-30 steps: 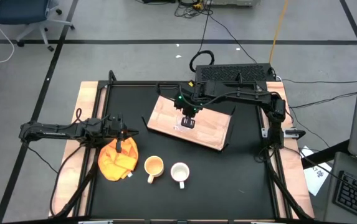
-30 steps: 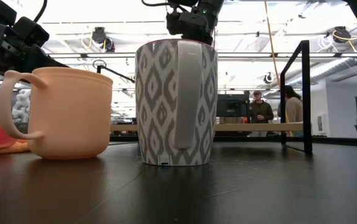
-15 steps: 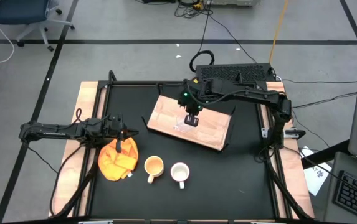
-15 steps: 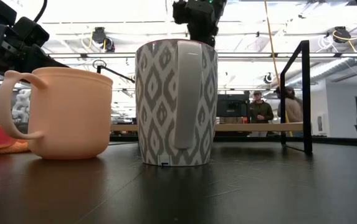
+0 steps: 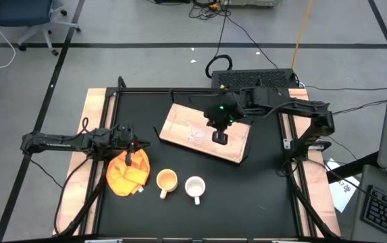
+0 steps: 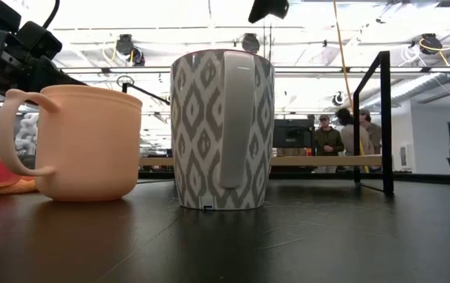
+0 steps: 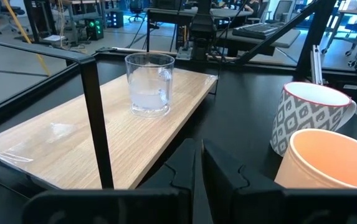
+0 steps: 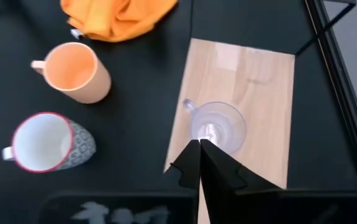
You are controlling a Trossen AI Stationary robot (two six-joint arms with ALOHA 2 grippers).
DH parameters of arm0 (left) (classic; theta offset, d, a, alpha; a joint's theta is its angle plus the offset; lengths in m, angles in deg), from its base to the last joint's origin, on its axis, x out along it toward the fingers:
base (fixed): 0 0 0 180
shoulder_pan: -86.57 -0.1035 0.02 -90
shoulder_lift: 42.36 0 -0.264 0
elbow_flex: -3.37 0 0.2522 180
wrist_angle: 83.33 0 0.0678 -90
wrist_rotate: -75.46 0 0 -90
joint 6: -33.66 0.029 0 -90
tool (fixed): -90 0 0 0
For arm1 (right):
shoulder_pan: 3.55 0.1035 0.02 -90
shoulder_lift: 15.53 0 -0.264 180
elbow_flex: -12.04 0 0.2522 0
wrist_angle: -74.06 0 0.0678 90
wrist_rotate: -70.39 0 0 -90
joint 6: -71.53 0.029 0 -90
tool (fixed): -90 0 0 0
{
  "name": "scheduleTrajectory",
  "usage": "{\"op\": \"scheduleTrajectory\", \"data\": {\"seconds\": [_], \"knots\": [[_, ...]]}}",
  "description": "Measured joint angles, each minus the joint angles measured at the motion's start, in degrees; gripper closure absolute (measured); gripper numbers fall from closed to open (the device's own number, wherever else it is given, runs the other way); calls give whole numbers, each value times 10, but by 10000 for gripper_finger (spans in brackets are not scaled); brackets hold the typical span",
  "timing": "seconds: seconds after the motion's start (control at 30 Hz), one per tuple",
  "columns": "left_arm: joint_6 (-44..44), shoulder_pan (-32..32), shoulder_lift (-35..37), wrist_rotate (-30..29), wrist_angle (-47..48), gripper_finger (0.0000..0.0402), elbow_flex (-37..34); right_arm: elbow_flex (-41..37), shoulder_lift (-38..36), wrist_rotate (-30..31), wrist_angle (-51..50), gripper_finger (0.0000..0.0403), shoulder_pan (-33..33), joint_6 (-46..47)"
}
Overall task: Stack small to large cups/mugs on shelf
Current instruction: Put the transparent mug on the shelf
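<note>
Judging from where things lie, I count one of three vessels dealt with. The clear glass cup [image 7: 149, 84] stands upright on the shelf [image 5: 186, 121], the light-wood board toward the back of the worktop [image 5: 261, 189], free of any grip. In the right wrist view I look almost straight down into it, near the middle of the board's width.

My right claw [image 5: 220, 138] hangs above the shelf, just beside the glass and apart from it, its fingers pressed together on nothing. In the low view it shows only as a dark shape high in the picture.

My left claw [image 5: 130, 159] waits at the left of the worktop, over the orange cloth [image 5: 127, 175]. In its wrist view its fingers sit nearly together with only a thin slit between them, and I see nothing held.

What is left, as I read it: the yellow-orange mug [image 5: 167, 181] and the white patterned mug [image 5: 194, 187] both stand on the black worktop near the front edge, side by side and well apart from the shelf. Neither is touched. If small-to-large is the order, the orange mug looks like the next one to carry over, then the white one.
</note>
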Motion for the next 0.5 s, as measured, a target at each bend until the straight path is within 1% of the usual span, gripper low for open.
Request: {"op": "scheduleTrajectory", "data": {"seconds": [0.2,0.3,0.4,0.5], "knots": [[-6,0,0,0,0,371,0,0,-19,1,-13,403,21,3],[-10,0,0,1,0,371,0,-6,-34,20,-17,403,33,2],[-11,0,0,2,0,371,0,-48,-67,31,16,403,41,3],[-11,0,0,2,0,371,0,-131,-117,31,89,403,47,3]]}}
